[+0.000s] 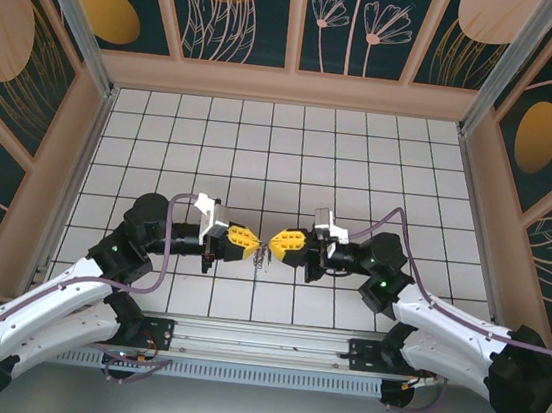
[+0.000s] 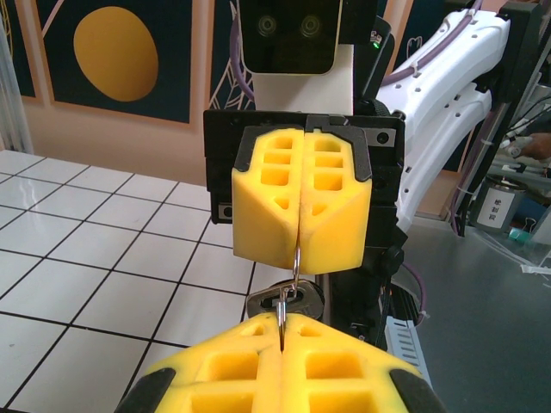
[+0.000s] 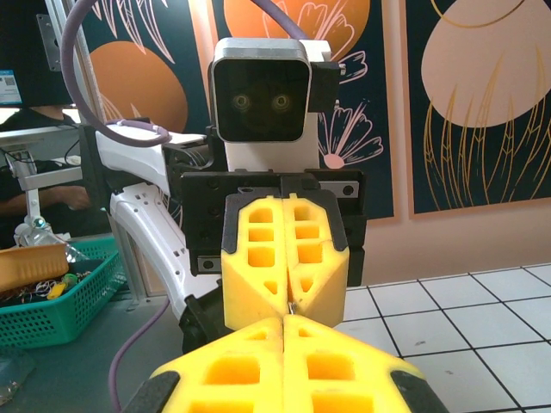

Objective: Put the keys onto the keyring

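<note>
My left gripper (image 1: 255, 244) and right gripper (image 1: 274, 244) nearly meet tip to tip above the white tiled table (image 1: 262, 154). In the left wrist view a thin metal keyring (image 2: 296, 267) runs edge-on between the shut yellow fingers of my left gripper (image 2: 281, 323) and those of my right gripper (image 2: 299, 251). Both pinch it. A grey key (image 2: 310, 301) hangs from the ring by the slot in its head, just beyond my left fingertips. From above, the keys (image 1: 263, 257) dangle below the gap. In the right wrist view my right gripper (image 3: 284, 320) nearly touches the left gripper (image 3: 287, 297).
Patterned walls (image 1: 245, 11) enclose the table on three sides. A metal rail (image 1: 259, 346) runs along the near edge between the arm bases. Off the table, a green basket (image 3: 52, 301) of small items sits behind the left arm.
</note>
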`<action>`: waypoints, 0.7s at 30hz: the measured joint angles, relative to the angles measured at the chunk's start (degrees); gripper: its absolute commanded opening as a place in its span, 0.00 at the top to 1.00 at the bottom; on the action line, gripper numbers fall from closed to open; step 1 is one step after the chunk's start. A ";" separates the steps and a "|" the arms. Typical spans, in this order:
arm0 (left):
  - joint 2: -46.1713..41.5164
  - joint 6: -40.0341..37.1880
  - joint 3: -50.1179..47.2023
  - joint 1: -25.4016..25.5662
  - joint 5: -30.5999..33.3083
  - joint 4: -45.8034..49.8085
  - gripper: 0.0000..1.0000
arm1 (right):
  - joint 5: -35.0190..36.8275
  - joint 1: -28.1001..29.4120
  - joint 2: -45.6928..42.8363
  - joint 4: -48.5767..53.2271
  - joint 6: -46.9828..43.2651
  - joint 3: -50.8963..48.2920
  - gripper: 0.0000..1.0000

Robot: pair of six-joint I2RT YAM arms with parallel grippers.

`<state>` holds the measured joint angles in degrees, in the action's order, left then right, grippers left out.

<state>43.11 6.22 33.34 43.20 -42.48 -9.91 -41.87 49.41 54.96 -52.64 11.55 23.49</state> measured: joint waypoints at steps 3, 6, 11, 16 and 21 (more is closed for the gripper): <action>0.00 0.00 0.00 0.00 -0.24 -0.09 1.00 | 0.00 0.00 0.17 -0.13 0.00 0.00 1.00; 0.00 0.00 0.00 0.00 -0.26 -0.15 1.00 | 0.02 0.00 0.22 -0.35 -0.02 -0.04 1.00; 0.00 0.00 0.00 0.00 -0.44 -0.15 1.00 | 0.00 0.00 0.22 -0.96 -0.02 -0.09 1.00; 0.00 0.00 0.00 0.00 -0.46 -0.15 1.00 | 0.24 0.00 0.15 -1.14 -0.04 -0.44 1.00; 0.00 0.00 0.00 0.00 -0.52 -0.15 1.00 | 0.28 0.04 0.20 -1.16 -0.04 -0.46 1.00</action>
<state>43.11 6.22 33.34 43.20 -43.00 -10.07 -41.58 49.45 55.16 -53.80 11.51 23.03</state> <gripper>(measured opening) 0.063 0.046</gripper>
